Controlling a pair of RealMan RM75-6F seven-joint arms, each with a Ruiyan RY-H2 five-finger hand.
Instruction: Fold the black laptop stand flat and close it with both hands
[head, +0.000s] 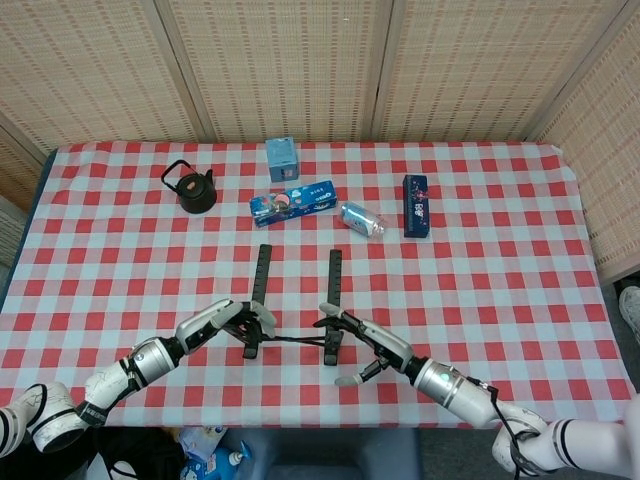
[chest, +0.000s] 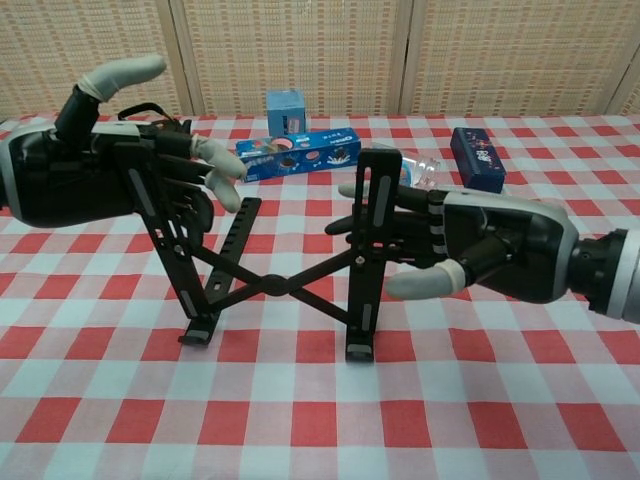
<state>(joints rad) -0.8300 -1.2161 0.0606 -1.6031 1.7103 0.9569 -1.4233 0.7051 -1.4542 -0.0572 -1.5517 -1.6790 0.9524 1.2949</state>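
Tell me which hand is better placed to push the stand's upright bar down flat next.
Right, probably. The right hand has its fingers against the more upright bar of the laptop stand, which still needs lowering. The left hand grips the other bar, which is already tilted, and seems better suited to steadying.

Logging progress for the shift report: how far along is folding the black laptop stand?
Partly done. Both hands hold the black metal laptop stand: left hand on its left upright, right hand on the right. Its crossed struts still stand open above the red-checked tablecloth. Left: flatten it and close the two sides together.
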